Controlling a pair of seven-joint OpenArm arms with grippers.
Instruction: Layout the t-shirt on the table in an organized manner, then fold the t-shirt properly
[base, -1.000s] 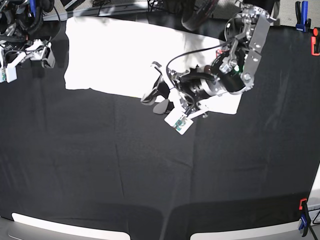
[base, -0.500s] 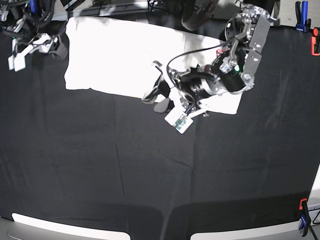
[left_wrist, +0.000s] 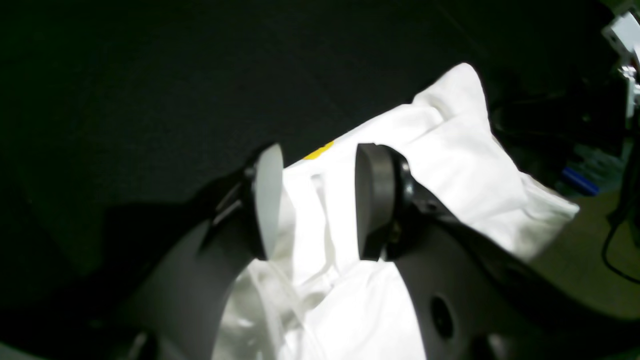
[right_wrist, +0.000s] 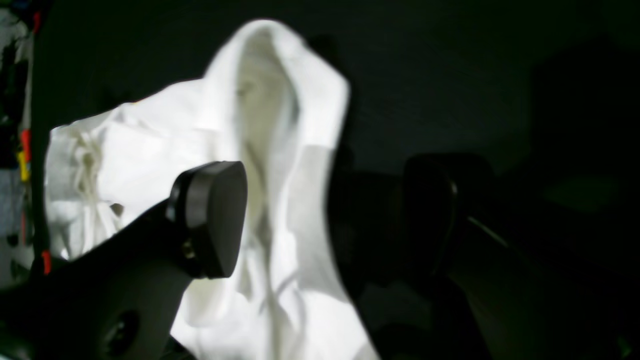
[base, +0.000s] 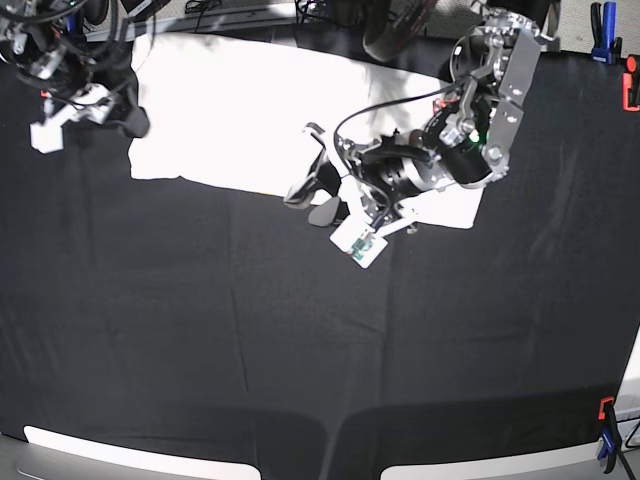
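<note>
Cloth t-shirt (base: 240, 110), white, creased, flat on black table (base: 300, 350); left hand (left_wrist: 315, 200) half-spread, right hand (right_wrist: 325, 220) wide, both empty.

The white short-sleeved cloth t-shirt (base: 240, 120) glares to blank white in the base view — no print or fold lines can be read, and the left arm covers its near right part. In the right wrist view, the right gripper's (right_wrist: 330, 220) far finger melts into the large black-clothed table (right_wrist: 475, 75) — its outline is barely traceable.
</note>
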